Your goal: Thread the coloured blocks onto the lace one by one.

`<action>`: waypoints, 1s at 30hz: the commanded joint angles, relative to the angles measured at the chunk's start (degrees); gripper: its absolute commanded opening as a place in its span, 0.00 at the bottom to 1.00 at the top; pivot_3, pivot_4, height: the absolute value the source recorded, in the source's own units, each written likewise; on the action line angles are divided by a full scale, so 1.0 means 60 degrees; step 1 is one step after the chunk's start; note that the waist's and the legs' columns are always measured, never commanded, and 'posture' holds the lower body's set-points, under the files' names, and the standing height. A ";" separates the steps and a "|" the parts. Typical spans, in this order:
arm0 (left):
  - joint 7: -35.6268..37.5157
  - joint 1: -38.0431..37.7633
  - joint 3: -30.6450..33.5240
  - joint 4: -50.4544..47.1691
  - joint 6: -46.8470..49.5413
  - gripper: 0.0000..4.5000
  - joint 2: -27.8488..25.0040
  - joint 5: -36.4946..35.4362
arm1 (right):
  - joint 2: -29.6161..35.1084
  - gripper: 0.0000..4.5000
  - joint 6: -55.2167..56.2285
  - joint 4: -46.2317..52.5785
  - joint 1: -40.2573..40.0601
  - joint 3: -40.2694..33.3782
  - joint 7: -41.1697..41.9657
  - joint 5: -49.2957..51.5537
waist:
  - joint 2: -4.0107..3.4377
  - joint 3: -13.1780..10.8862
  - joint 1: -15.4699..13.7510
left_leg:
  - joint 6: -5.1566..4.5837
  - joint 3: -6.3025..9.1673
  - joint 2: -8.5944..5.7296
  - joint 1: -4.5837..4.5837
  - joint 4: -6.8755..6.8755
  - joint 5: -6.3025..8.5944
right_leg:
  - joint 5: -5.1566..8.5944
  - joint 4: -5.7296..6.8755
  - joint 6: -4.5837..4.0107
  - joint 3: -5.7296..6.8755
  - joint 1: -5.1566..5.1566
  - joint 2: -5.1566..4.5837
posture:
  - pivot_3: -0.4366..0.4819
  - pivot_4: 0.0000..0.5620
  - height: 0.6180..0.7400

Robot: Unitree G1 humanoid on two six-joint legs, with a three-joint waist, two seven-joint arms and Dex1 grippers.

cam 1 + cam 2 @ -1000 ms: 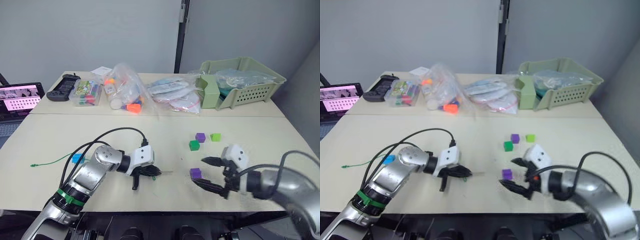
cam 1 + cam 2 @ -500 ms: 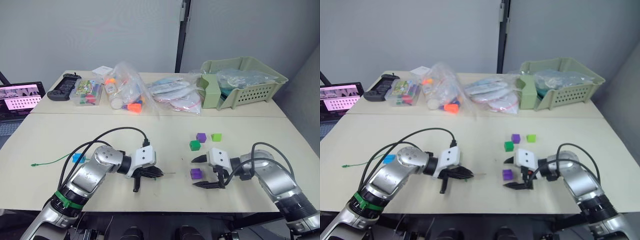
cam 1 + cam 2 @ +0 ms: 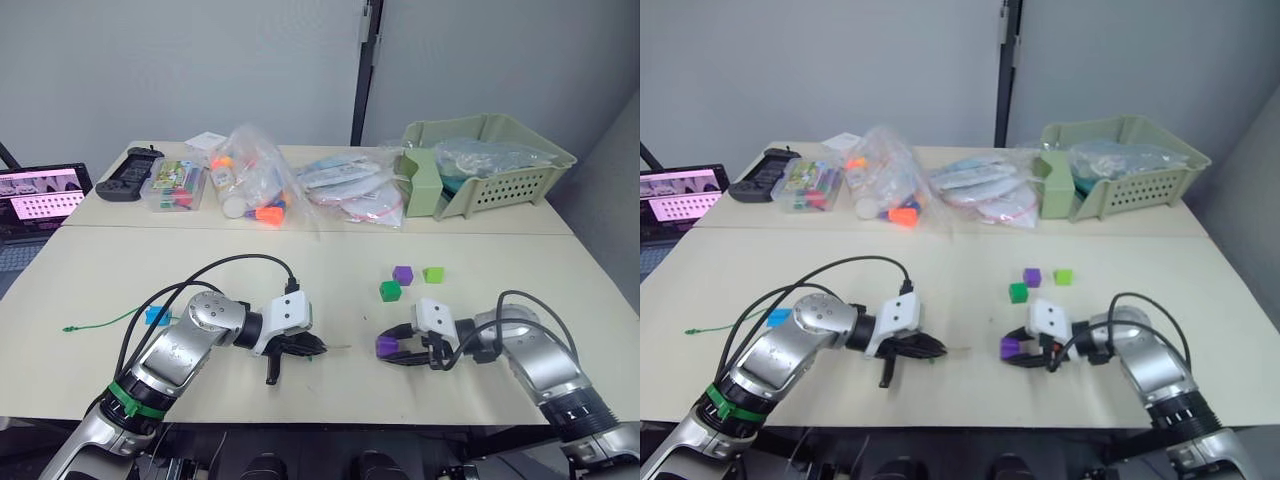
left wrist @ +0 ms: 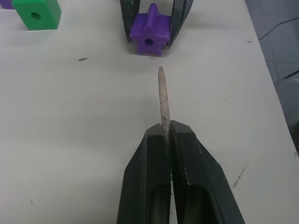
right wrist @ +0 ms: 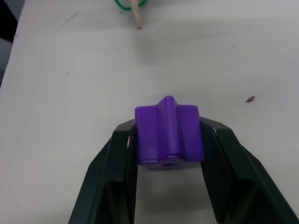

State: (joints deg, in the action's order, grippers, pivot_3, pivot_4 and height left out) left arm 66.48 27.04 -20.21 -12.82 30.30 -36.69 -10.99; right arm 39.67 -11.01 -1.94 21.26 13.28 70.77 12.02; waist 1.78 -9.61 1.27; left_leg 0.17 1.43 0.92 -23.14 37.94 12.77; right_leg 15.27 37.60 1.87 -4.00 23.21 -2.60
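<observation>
Lace tip (image 4: 161, 93) lies left of star block (image 3: 387, 346), seemingly apart

Purple star-shaped block (image 5: 168, 136) clamped between right gripper (image 5: 168, 154) fingers, hole facing lace tip (image 4: 162, 100). Tip pinched in left gripper (image 4: 169, 135), near, not touching.

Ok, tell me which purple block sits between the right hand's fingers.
The star-shaped purple block nearest the table's front edge, clamped by the right hand. The other purple block lies free, farther back beside the lime one.
</observation>
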 commanded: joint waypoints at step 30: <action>-0.0464 0.1637 -0.1536 -0.1010 0.2512 0.00 -0.0410 0.0810 | -0.0312 0.31 -0.2097 0.1672 0.0428 0.1234 -0.1018 -0.0840 | -0.0001 0.0000 -0.0054 | 0.0000 0.0001 -0.0002 0.0001 0.0014 0.0000 | 0.0001 0.0008 0.0001 0.0002 -0.0003 0.0007 | 0.48 0.27 1.00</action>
State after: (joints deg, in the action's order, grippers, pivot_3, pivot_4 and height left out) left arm 63.87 35.79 -29.66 -17.64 45.32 -38.82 -6.59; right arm 37.57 -23.12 7.97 23.64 19.93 64.69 7.94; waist 1.77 -9.61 0.94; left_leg 0.17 1.44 0.91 -23.13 38.02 12.77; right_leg 15.28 37.65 1.87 -3.98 23.19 -2.56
